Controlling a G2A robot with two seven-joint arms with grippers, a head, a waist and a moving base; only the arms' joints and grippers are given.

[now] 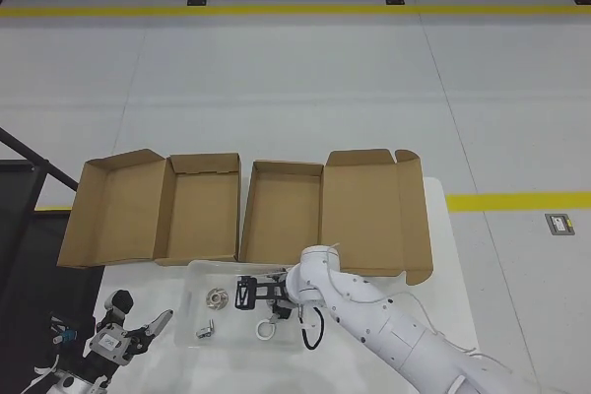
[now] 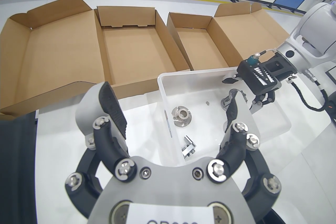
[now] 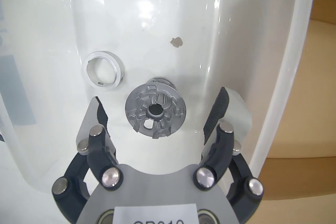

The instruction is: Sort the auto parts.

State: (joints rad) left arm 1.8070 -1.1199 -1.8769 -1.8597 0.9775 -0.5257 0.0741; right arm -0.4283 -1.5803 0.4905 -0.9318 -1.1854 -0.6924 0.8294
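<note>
We judge the sorting to be at its very start. The two open cardboard boxes at the far side of the table, the left box (image 1: 202,212) and the right box (image 1: 281,212), both show bare cardboard floors, so no part has been delivered to either. All the parts we can count lie in the white bin (image 1: 217,263) just in front of the boxes: a flanged hub (image 2: 181,116), a small metal bracket (image 2: 189,149) toward the bin's near side, a bright ring collar (image 3: 103,71), and a dark cast wheel (image 3: 155,110) just beside the collar. A small dark speck (image 3: 176,42) on the bin floor is too small for us to say whether it is a part or a mere chip. The right gripper (image 1: 244,294) is down inside the bin with its fingers spread wide, one on each side of the cast wheel and apart from it, gripping nothing. We take this to be the first pick being lined up, with the closing, the lift and the carry to a box all ahead. The left gripper (image 2: 172,97) hangs over the table just beside the bin's left wall, likewise spread and holding nothing. By our count four parts are left to sort, and which box suits which part is a choice the pictures do not settle for us.
</note>
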